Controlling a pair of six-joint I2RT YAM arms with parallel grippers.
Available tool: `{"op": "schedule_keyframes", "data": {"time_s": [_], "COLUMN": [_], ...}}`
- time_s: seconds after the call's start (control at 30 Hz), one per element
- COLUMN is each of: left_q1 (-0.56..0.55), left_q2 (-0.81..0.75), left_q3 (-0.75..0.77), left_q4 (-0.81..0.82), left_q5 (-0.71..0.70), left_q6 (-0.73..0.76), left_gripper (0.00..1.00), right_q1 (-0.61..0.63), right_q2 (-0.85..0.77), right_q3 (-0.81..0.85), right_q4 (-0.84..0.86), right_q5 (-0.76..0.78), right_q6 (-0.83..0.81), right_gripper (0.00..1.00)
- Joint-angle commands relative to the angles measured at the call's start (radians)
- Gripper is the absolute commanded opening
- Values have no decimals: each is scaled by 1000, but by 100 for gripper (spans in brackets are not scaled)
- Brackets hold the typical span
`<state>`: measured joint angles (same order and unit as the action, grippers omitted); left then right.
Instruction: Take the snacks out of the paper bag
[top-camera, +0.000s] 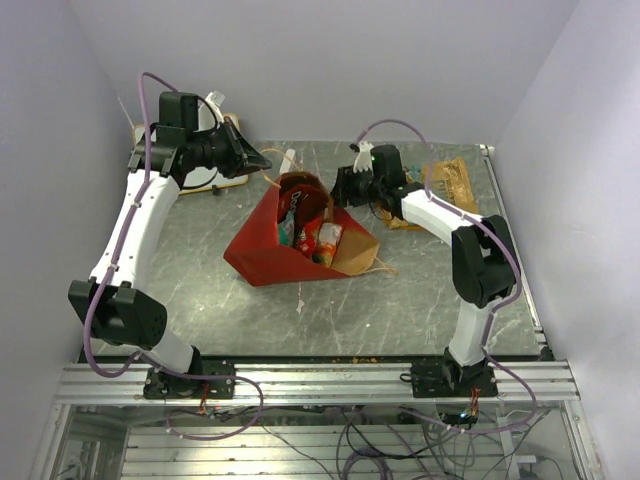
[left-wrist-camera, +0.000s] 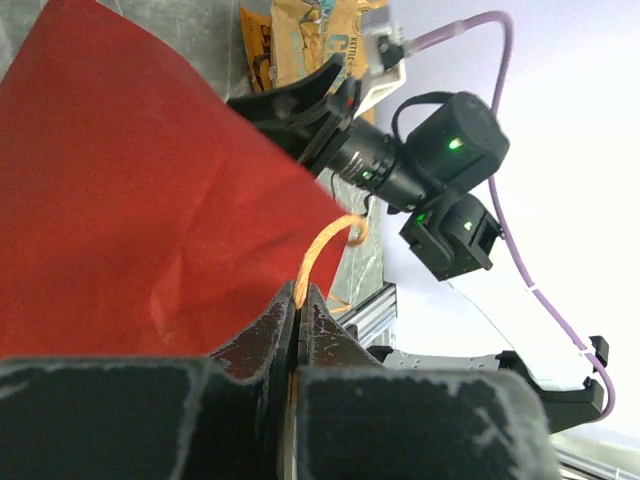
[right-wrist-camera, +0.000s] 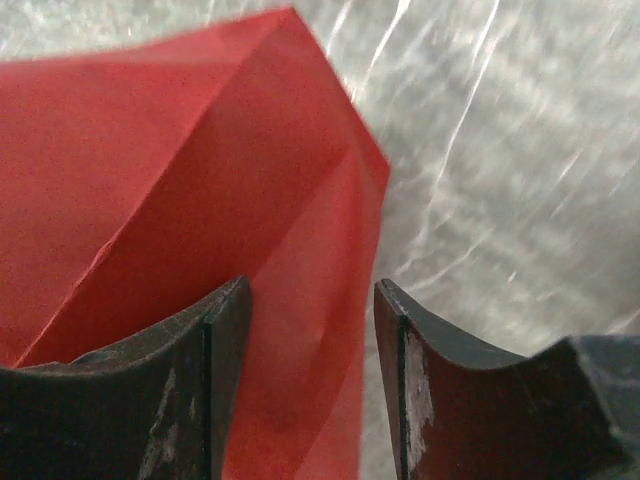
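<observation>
The red paper bag (top-camera: 268, 250) lies on the table's middle, its brown mouth open upward. Several snack packets (top-camera: 312, 232), red, orange and teal, sit inside the mouth. My left gripper (top-camera: 262, 160) hovers behind the bag at the back left, shut on a tan cord handle (left-wrist-camera: 325, 245); in the left wrist view the left gripper (left-wrist-camera: 298, 295) pinches the cord beside the bag's red side (left-wrist-camera: 130, 200). My right gripper (top-camera: 340, 186) is open at the bag's back rim. In the right wrist view the right gripper (right-wrist-camera: 310, 300) straddles a fold of the red paper (right-wrist-camera: 180, 180).
An orange-tan snack packet (top-camera: 445, 180) lies on the table at the back right, behind the right arm; it also shows in the left wrist view (left-wrist-camera: 300, 30). A white board (top-camera: 203, 178) lies at the back left under the left arm. Walls close in on three sides.
</observation>
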<state>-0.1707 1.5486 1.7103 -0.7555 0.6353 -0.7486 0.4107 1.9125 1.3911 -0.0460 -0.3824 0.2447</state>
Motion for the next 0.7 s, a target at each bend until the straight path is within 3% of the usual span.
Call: {"op": "schedule_keyframes", "data": {"time_s": [0.0,0.13,0.33,0.5,0.67], "left_q1": [-6,-7,-7,-7,-7], "left_q2": [-14,-33,-97,-91,-129], "left_q3": [31,27,-10,49,6], "left_q4": [-9,-41,-32,-146,-127], "left_q5": [-14,-64,-76,-89,-55], "left_q6": [-21,-14,-27,61,60], "left_gripper": [7,7,7,7,7], "right_q1": [36,77,135,127,128], "right_q2": [-62,-169,-308,-423,-576], "right_q3": [-128,-258,-333,-339,-367], "right_q4": [-13,75,28,-83,-152], "right_q5": [-77,-123,-78,13,128], "right_q6": [154,256,280,209,-36], "right_gripper": [53,52,52,55,59]}}
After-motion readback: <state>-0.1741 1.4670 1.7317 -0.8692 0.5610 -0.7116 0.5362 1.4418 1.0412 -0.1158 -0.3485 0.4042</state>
